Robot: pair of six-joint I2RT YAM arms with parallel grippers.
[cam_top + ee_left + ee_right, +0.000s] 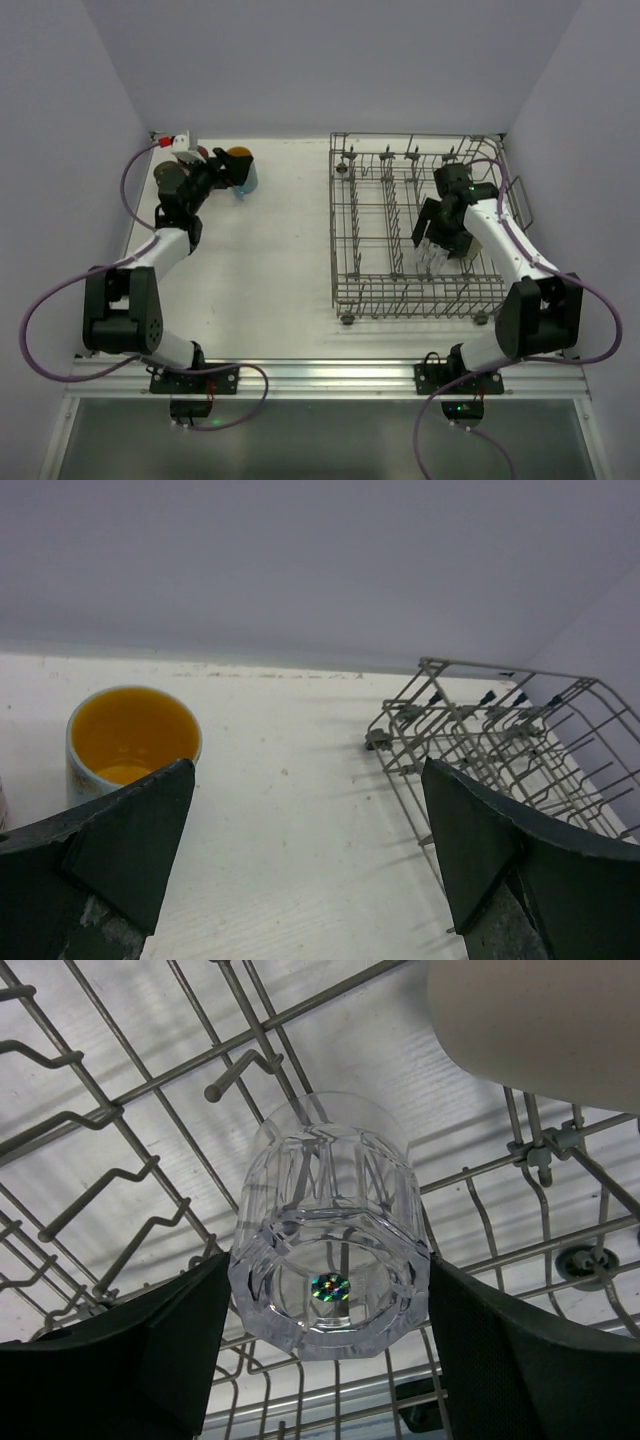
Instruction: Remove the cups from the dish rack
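Note:
The grey wire dish rack (345,240) stands at the right of the table. Inside it my right gripper (432,256) reaches down over a clear glass tumbler (330,1250). The tumbler stands bottom up among the tines, and both fingers press on its sides. A plain beige cup (540,1020) sits just beyond it in the rack. At the far left a blue patterned mug (241,170) with an orange inside (130,735) stands upright on the table. My left gripper (305,765) is open above it, with nothing between its fingers.
A small red and white fitting (185,143) sits on my left wrist. Walls close the table in at the back and on both sides. The rack's near corner (400,730) lies to the right of the left gripper.

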